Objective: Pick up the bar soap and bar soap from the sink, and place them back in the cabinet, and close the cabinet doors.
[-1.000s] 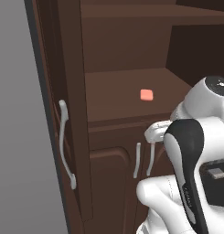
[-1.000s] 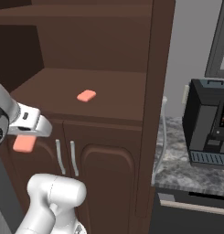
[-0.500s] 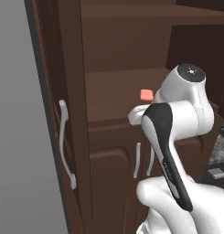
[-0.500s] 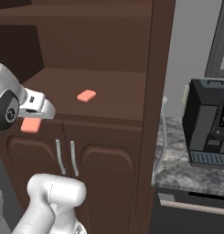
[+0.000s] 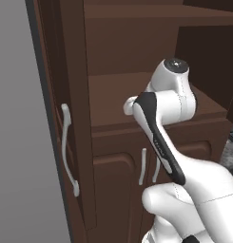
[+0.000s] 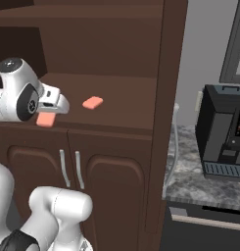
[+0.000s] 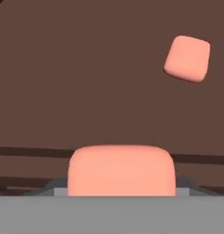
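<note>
Soap number one lies flat on the cabinet shelf, well back from the front edge, so half the fetching looks done. Second soap is in the claw, which is closed on it; in the hand view the bar sits pinched between the two fingertips, with the shelf board beyond it and the first soap up right.

Left to do, as I judge it: set this bar down on the shelf, let go, back out, then swing both tall doors shut. Left door stands wide open with its long silver handle facing out; right door is open too, edge-on toward me.

Arm pose: wrist up high in front of the shelf opening, elbow low and off to the side, claw pointing mostly down toward the shelf board. Held bar hangs at about the shelf's front lip, above the two short lower doors, near the first soap but not touching it.

Black appliance on the worktop to the right is well apart from all this.
</note>
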